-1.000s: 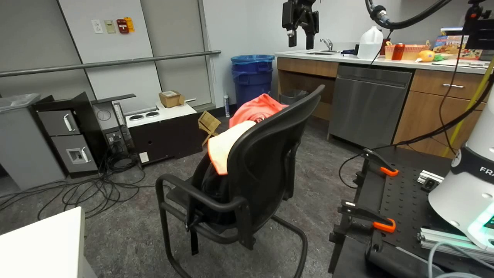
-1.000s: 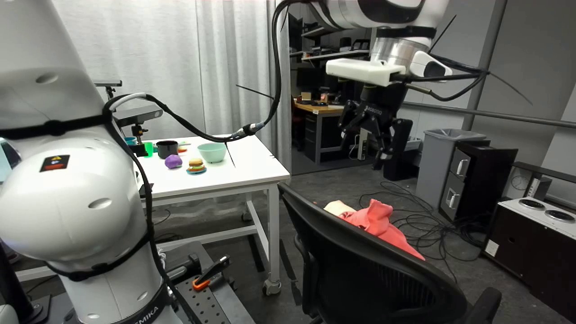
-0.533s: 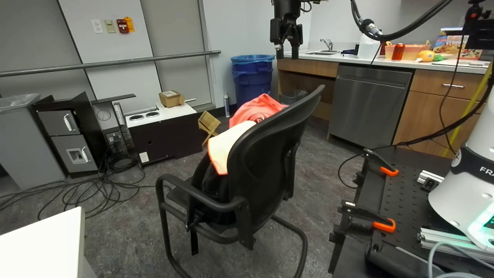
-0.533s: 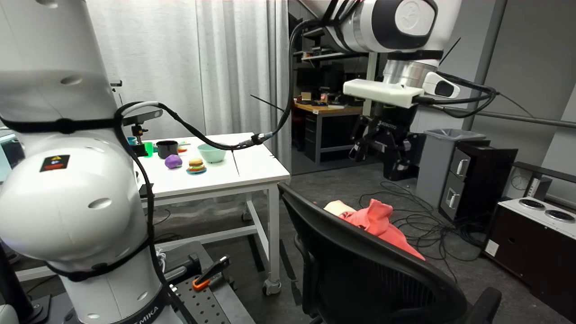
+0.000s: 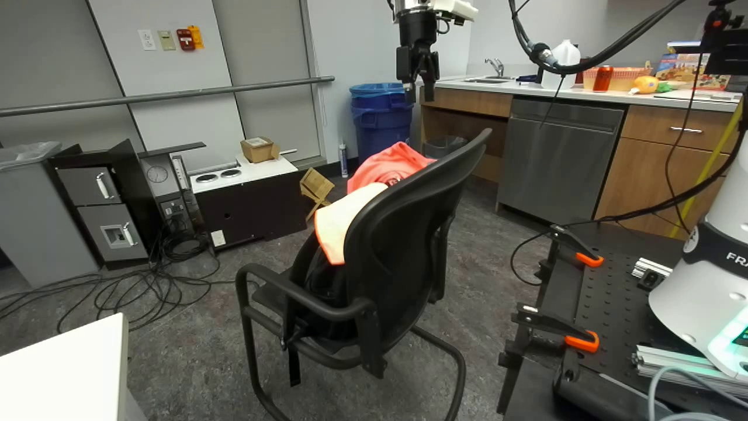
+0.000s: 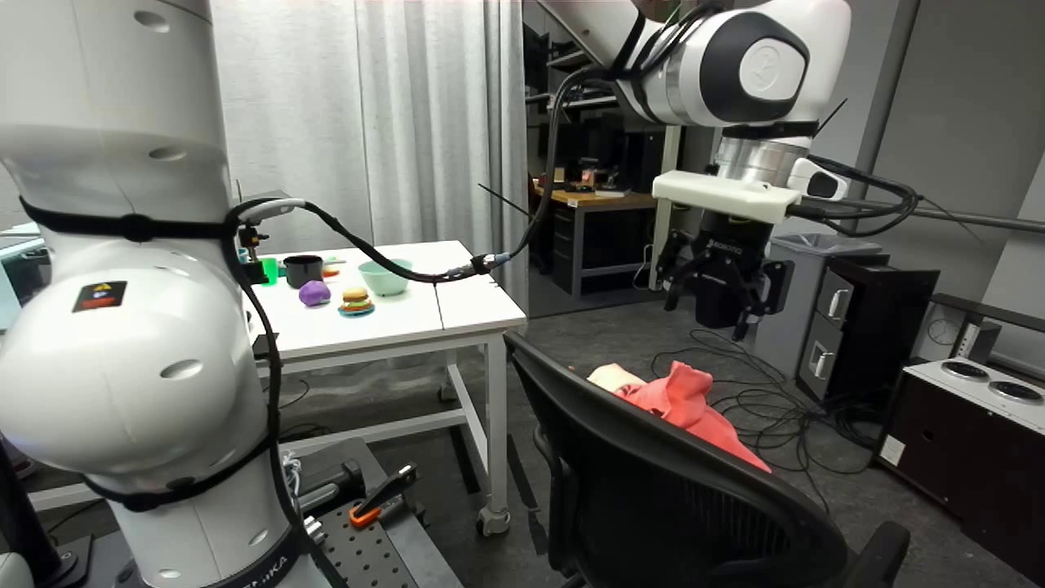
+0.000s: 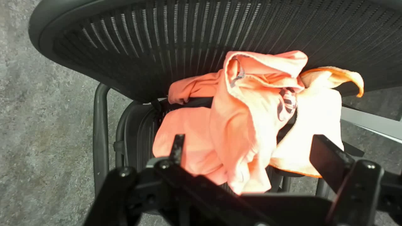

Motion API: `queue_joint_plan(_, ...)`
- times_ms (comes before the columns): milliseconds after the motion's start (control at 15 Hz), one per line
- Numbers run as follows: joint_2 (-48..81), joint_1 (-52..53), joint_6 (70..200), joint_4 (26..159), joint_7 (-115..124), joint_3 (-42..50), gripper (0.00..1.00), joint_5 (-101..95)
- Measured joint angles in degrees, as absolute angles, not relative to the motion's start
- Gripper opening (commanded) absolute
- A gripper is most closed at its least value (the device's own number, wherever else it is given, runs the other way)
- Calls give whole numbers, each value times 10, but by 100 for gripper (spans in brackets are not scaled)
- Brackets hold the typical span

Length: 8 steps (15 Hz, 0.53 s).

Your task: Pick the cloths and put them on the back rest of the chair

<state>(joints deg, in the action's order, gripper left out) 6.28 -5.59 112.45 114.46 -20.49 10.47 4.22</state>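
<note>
Beyond salmon cloth (image 5: pixel 383 166), blue bin (image 5: pixel 378 121), blue liner (image 5: pixel 380 89) inside

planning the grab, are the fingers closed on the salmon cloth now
No, in the wrist view the fingers stand wide apart, and in an exterior view they hang clear above the salmon cloth.

chair (image 5: pixel 381 295): black, with arms and sled frame | back rest (image 5: pixel 403 240): curved black mesh, upright | pink cloth (image 7: pixel 235 119): limp, crumpled, dark-printed, in chair just in front of back rest | cream cloth (image 7: pixel 320 119): limp, orange-edged, beside pink cloth and touching it, one corner curled
</note>
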Motion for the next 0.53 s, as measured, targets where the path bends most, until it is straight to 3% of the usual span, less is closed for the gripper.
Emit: queue_joint_plan(533,111,-58,1139,1134,-205,95,100,42)
